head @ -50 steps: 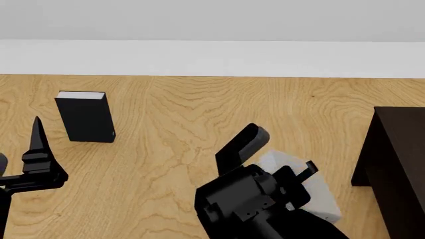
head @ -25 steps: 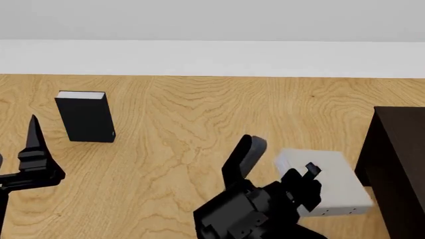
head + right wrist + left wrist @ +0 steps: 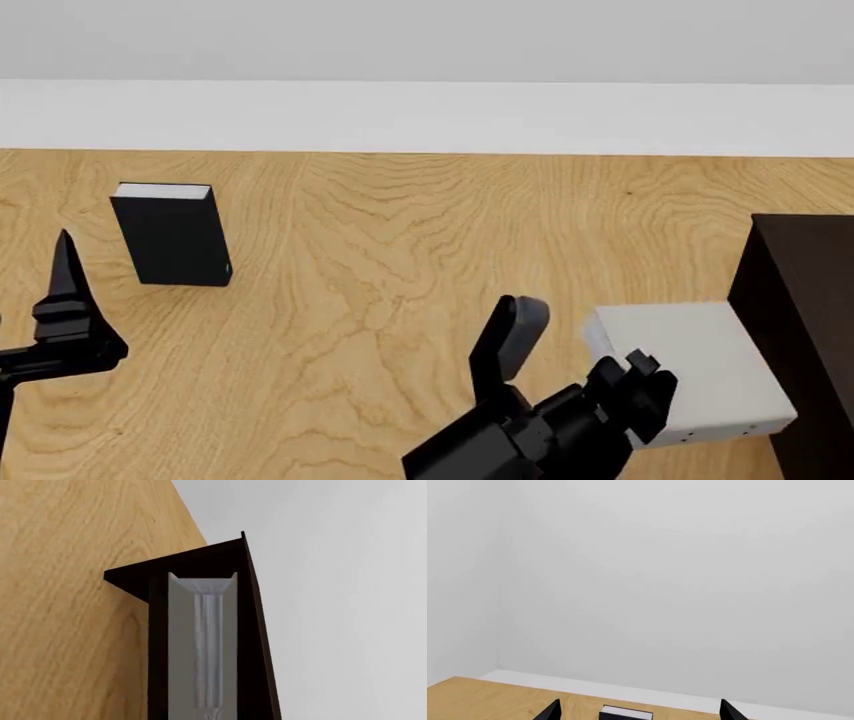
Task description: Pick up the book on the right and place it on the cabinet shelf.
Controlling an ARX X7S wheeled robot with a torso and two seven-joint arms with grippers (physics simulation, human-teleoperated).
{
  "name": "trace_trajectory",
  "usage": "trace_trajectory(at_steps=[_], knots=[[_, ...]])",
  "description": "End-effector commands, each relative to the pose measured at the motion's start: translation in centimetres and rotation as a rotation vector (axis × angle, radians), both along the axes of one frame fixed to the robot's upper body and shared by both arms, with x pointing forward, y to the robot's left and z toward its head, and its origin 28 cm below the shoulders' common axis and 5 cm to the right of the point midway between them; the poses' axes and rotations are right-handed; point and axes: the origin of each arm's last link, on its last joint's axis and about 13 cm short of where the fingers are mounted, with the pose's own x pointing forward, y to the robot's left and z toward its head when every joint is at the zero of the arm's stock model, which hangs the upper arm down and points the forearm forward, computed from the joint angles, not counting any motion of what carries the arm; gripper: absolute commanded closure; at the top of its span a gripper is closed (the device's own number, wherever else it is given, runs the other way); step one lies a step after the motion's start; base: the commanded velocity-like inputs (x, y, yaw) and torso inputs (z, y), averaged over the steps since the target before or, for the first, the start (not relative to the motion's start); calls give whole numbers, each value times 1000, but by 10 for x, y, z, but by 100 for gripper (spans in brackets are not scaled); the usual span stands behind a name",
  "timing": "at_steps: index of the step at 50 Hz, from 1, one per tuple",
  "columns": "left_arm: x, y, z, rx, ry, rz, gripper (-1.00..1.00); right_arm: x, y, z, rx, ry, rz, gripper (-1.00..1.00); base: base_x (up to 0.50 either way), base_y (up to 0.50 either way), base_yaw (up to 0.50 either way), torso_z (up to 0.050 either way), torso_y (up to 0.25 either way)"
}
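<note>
My right gripper [image 3: 581,345] is shut on the light grey book [image 3: 687,375], holding it almost flat above the floor. Tiny dark dots show on the book's near edge. The book's far side reaches the very dark cabinet [image 3: 807,300] at the right edge of the head view; I cannot tell whether they touch. In the right wrist view the book's grey edge [image 3: 203,645] runs straight out in front of the dark cabinet shelf [image 3: 193,560], and the fingers are hidden. My left gripper [image 3: 67,290] hangs at the far left, its fingertips [image 3: 550,711] wide apart and empty.
A black book [image 3: 171,235] with white page edges stands upright on the wooden floor [image 3: 374,250] at the left, also seen as the black book [image 3: 625,713] between the left fingertips but far beyond them. A white wall [image 3: 427,115] closes the back.
My right gripper has carried the grey book to the right, up to the cabinet, and the book has levelled out. The left arm has barely shifted.
</note>
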Motion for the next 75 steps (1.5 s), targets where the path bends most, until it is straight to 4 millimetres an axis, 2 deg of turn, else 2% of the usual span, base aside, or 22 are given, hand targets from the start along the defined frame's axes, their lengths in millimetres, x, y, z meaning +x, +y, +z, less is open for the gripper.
trace_trajectory(at_steps=[1, 18, 31, 75], knots=[[1, 0, -1, 0, 2, -1, -100, 0, -12, -5, -161, -48, 18, 100, 0, 0, 0, 0, 0], [1, 0, -1, 1, 4, 0, -100, -6, -21, -16, -190, 6, -7, 100, 0, 0, 0, 0, 1], [1, 0, -1, 2, 5, 2, -100, -3, -29, -12, -225, 10, -33, 100, 0, 0, 0, 0, 2], [4, -2, -4, 14, 17, -1, -100, -5, -56, -23, -250, 43, -122, 100, 0, 0, 0, 0, 1]])
